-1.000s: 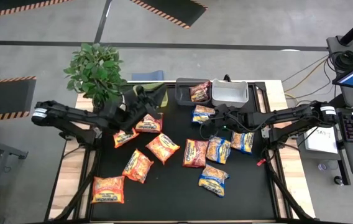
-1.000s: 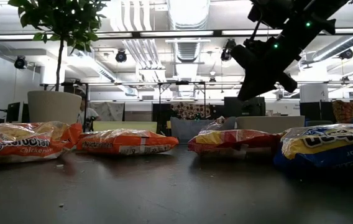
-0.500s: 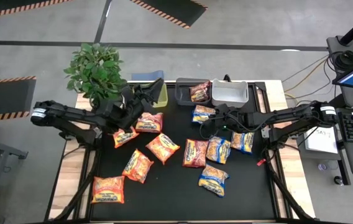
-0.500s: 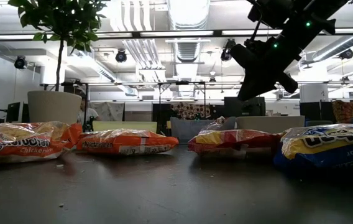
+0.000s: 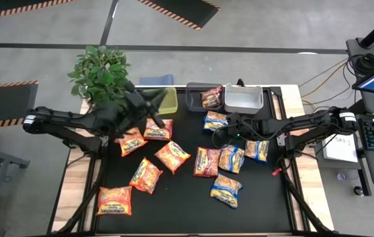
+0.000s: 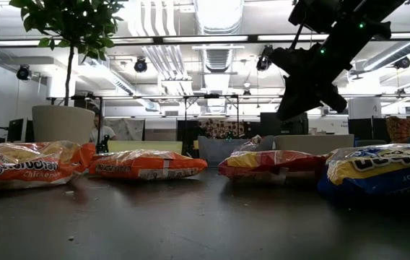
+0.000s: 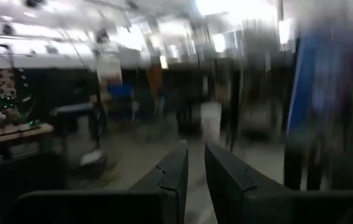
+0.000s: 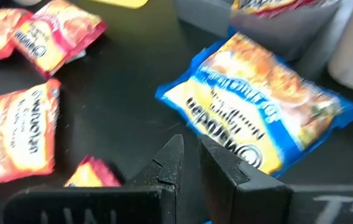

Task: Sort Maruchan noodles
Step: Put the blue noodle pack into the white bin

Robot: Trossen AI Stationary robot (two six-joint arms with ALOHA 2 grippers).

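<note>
The left gripper (image 7: 195, 163) shows its two dark fingers (image 7: 176, 168) drawn to a narrow slit with nothing between them, pointing out into a blurred room; only the left wrist view tells this. From above, the same gripper (image 5: 153, 105) sits at about eleven o'clock on the black table (image 5: 180, 210), over the near edge of the yellow-green bin (image 5: 168, 99), just beside the potted plant (image 5: 101, 76).

The right gripper (image 8: 191, 155) likewise has its fingers (image 8: 171, 163) nearly together and empty, hovering just short of a blue-and-yellow packet (image 8: 257, 121). The high view places that gripper (image 5: 226, 126) near the table's centre, toward one o'clock, with the blue-and-yellow packet (image 5: 215, 120) near its tip. In the low view an arm hangs raised at the upper right (image 6: 313, 65); which arm it is cannot be told from there.

The Maruchan noodles lie scattered: orange-red packets (image 5: 172, 156) spread from the centre toward seven o'clock, one (image 5: 114, 200) at the far lower left. A darker red packet (image 5: 206, 161) lies at the centre, with blue-and-yellow ones (image 5: 226, 189) toward five o'clock. One packet (image 5: 212, 97) rests in the dark bin (image 5: 192, 99) at twelve o'clock, beside the grey bin (image 5: 243, 99). The low view alone shows how puffed the packets (image 6: 147, 164) are.
</note>
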